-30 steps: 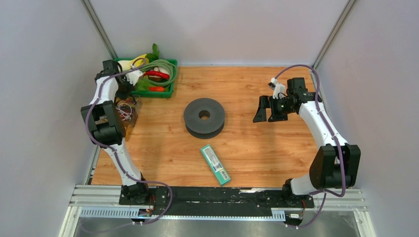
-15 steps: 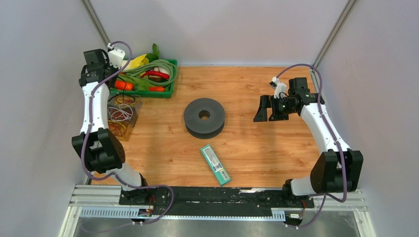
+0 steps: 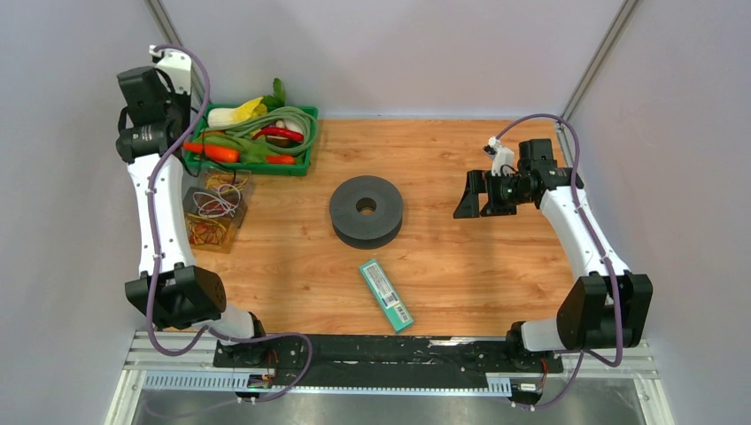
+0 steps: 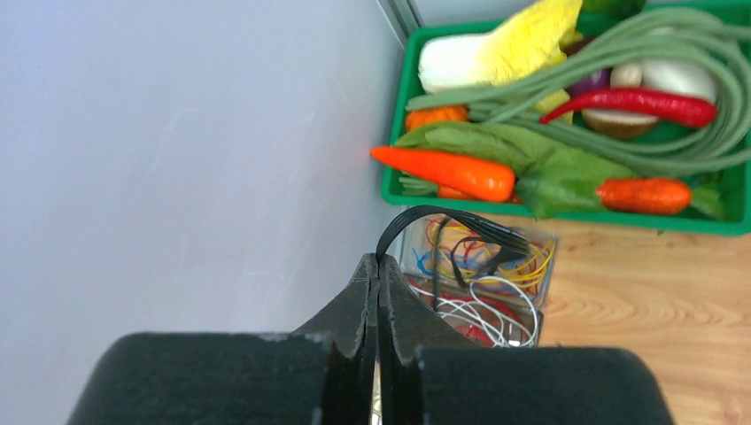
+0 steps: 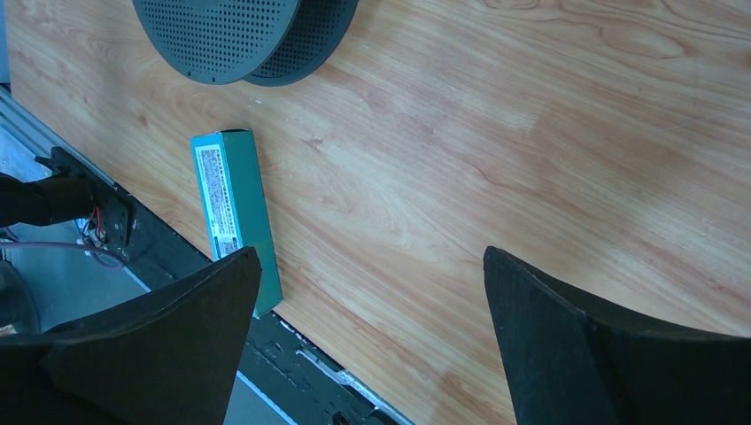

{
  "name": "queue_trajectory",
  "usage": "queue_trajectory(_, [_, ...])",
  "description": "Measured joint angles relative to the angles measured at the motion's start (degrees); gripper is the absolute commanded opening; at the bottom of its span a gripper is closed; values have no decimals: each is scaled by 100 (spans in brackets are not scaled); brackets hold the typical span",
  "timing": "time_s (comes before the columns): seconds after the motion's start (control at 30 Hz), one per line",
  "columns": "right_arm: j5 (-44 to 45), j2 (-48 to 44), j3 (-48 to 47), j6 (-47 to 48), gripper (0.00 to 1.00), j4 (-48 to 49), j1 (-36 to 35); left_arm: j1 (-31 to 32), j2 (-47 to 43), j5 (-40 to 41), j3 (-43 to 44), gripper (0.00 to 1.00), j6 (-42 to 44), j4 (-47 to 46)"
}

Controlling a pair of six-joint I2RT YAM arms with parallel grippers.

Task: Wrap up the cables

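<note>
While left gripper [image 4: 379, 267] pinches black cable [image 4: 443, 213] above wire box [image 4: 545, 266], you draw slowly clear, then carry to spool [image 3: 348, 209]; right gripper [image 5: 372, 258] wide, empty.

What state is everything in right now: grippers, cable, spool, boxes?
left gripper: shut on the black cable.
black cable: pinched in the fingertips, looping down into the clear container.
right gripper: open, holding nothing.
spool: lying flat, no cable visibly wound on it.
teal box: lying flat, label up.
clear container: upright, open-topped, holding coloured wires.
green tray: filled with vegetables.
</note>
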State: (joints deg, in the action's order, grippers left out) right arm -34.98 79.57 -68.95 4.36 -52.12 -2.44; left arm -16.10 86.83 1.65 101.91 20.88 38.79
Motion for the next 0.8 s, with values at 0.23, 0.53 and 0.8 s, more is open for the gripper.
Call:
queue_trajectory(0.23, [-50, -39, -44, -2, 100, -50, 0, 7, -378, 44, 240, 0, -380, -2])
queue_trajectory(0.53, [-72, -216, -57, 0, 100, -79, 0, 50, -811, -275, 385, 0, -662, 0])
queue_trajectory(0.8, [-114, -275, -79, -2, 100, -87, 0, 356, -994, -623, 870, 0, -765, -157])
